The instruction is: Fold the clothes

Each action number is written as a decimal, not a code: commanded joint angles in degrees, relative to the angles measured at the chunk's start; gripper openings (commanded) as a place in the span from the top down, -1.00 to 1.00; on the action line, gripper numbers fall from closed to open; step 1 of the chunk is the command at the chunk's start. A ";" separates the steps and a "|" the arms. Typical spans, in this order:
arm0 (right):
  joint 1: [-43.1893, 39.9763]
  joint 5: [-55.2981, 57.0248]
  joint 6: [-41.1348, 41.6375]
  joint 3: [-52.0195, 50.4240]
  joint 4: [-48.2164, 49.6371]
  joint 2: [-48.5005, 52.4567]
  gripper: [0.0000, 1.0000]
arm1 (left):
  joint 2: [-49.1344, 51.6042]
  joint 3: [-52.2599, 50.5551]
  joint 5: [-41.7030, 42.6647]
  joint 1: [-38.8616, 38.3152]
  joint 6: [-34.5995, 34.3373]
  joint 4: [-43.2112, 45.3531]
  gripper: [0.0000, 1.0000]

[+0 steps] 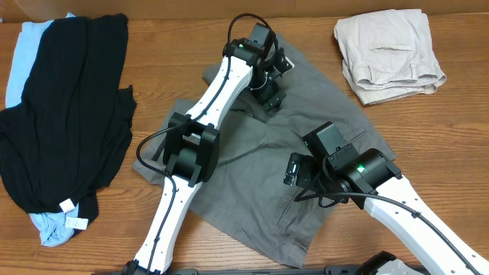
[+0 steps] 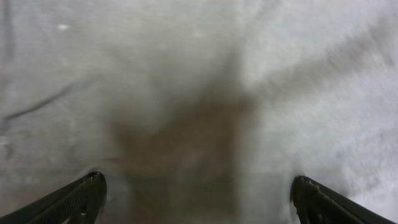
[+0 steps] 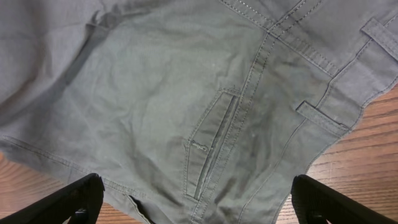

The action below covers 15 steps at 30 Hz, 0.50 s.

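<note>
At the frame's centre the grey-olive shorts (image 1: 321, 114) lie spread on the bench (image 1: 458, 137), black garment (image 1: 72, 114) at left, beige shorts (image 1: 388, 55) at upper right. Left gripper (image 2: 199, 198) sits close over the cloth, right gripper (image 3: 199, 198) above a pocket (image 3: 214, 146); both pairs of jaws stand wide open.

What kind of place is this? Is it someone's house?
Probably a robot lab or test bench, not a home. Two robot arms reach over a wooden table, and clothes are laid out on it: grey shorts, folded beige shorts, a black garment.
</note>
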 commanded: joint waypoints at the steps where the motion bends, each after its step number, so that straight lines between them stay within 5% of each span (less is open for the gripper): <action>1: -0.22 0.61 -0.42 1.09 0.20 0.02 -1.00 | 5.05 -3.56 -5.38 2.34 -7.89 0.35 -1.00; 15: -0.22 3.02 -0.42 1.05 1.84 0.11 -1.00 | 5.05 -3.56 -11.10 11.98 -16.87 -0.57 -1.00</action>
